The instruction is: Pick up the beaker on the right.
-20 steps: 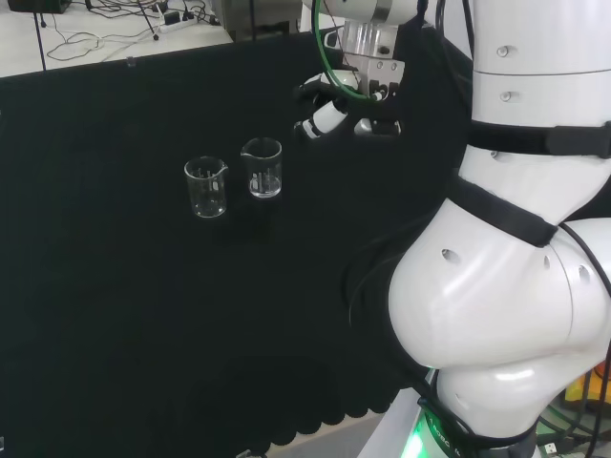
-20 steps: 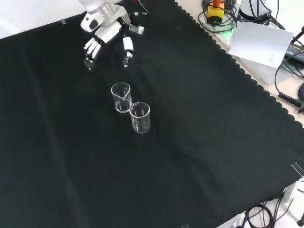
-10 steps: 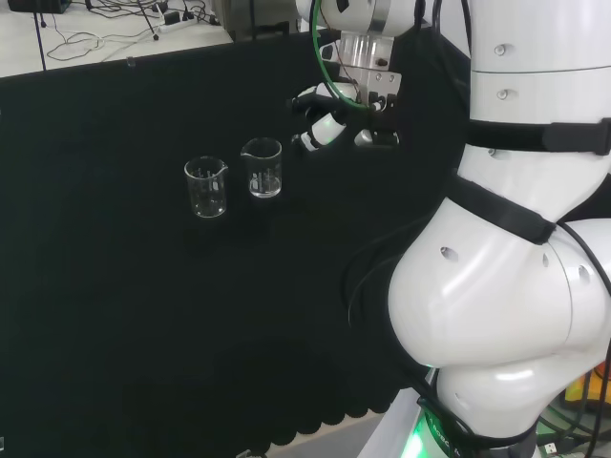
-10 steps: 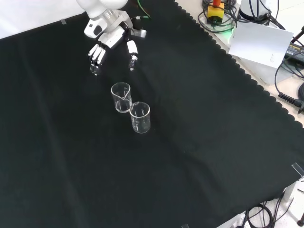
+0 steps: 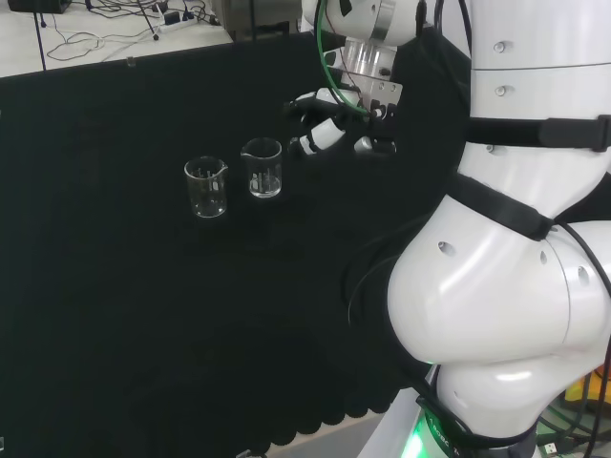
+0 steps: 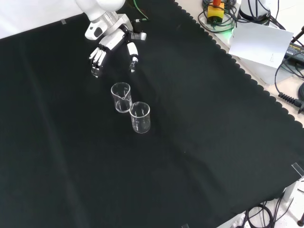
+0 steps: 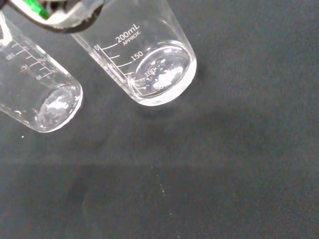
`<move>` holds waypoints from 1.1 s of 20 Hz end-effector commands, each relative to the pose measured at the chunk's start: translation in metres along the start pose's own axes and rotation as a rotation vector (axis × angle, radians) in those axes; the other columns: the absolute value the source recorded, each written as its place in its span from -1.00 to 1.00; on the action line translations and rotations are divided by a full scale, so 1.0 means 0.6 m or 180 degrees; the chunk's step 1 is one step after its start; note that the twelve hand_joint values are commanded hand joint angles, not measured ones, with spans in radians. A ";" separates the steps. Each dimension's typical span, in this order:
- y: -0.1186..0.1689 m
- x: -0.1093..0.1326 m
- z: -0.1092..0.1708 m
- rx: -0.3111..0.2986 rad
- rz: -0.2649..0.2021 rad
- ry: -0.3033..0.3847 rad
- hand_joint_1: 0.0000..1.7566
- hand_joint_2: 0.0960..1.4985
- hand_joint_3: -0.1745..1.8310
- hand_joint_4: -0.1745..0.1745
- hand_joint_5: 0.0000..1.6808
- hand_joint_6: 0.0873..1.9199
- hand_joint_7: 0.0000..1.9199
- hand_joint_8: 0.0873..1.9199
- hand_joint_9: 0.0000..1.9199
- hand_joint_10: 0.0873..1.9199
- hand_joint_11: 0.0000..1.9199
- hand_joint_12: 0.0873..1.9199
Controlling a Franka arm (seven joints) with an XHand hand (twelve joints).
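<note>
1. Change: over the last sec the hand [image 6: 110,45] has come down and in toward the glassware. In the front view it sits lower on the cloth than before, and in the head view it [image 5: 329,129] has slid left, closer to the nearer beaker.
2. Hand state: fingers [image 6: 97,59] and thumb [image 6: 133,53] spread apart and roughly straight, holding nothing. There's a gap between them, pointed at the beakers. No contact yet.
3. Target: the right beaker [image 5: 263,168] in the head view, upright on the tabletop [image 5: 115,315] and just left of the hand there. In the front view it's the upper one [image 6: 121,97], directly below the hand (a quarter turn between cams, so side by side becomes one behind the other).
4. What it means (my read): still the approach step, w/ the grasp not begun. The hand looks pre-shaped to straddle the beaker, and needs to close the rest of the gap, then curl round the wall.
5. Count: 2 beakers, both clear, upright and apparently empty. The left beaker [image 5: 205,187] is just beside the target, nearly touching in the front view [image 6: 140,117]. The wrist view shows both from above, target [image 7: 149,64] and other [image 7: 37,94], w/ graduation marks.
6. Risk: the neighbour is close, so a wide finger could nudge it.
</note>
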State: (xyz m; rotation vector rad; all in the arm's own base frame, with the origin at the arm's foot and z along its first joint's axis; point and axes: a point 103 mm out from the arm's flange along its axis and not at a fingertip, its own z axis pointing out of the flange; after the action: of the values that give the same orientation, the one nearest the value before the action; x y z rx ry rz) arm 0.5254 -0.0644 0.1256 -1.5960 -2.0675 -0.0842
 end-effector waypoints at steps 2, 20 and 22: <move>0.015 0.005 0.023 0.0080 -0.0144 0.0155 -0.12 -0.35 -0.30 -0.20 -0.62 -1.00 -0.83 -0.42 -0.64 -0.39 -1.00 0.46; 0.052 -0.009 0.082 0.0076 -0.0343 0.0549 -0.08 -0.37 -0.30 -0.20 -0.61 -1.00 -0.90 -0.46 -0.72 -0.43 -1.00 0.38; 0.054 -0.006 0.085 0.0060 -0.0375 0.0603 -0.08 -0.37 -0.30 -0.20 -0.60 -1.00 -0.89 -0.45 -0.72 -0.42 -1.00 0.38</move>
State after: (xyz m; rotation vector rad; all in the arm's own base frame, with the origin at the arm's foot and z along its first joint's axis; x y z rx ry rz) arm 0.5367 -0.0439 0.0740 -1.4161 -2.0123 -0.2114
